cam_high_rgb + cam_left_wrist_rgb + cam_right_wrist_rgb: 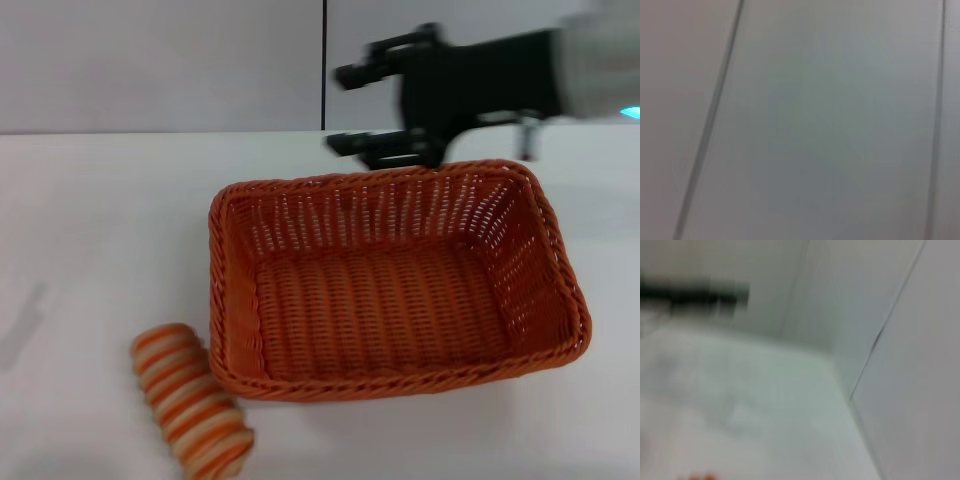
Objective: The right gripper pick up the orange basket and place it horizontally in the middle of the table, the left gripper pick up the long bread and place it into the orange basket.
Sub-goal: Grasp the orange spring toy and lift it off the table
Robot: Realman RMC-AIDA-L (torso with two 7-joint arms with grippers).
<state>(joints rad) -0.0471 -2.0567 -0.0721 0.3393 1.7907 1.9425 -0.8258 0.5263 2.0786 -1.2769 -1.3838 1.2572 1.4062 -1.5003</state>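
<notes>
long bread (192,402): lies on the white worktop (90,230) at the near left, just beside the basket's near-left corner, possibly touching it; that cannot be settled from the head view. it is angled, one rounded end close to the near edge of view. judged light and somewhat soft, with a ribbed surface that should resist slipping. best hold is across its short width at mid-length, with a light squeeze.

left claw: not in view in any picture; its state cannot be reported. its wrist camera shows only plain grey panels with seams.

orange basket (400,285): sits flat and upright on the worktop, centre to right of centre, long side running left to right, empty. judged light and fairly stiff, with some flex in the openwork walls. the braided rim is the sound place to grip.

right claw (360,108): hangs above and behind the basket's far rim, fingers spread apart, holding nothing and not touching the wicker.

room: broad bare worktop lies left of the bread and basket, giving an open approach from that side. the basket's sloping walls leave a wide mouth for a drop from above. the worktop's far edge runs close behind the basket, near the wall.
</notes>
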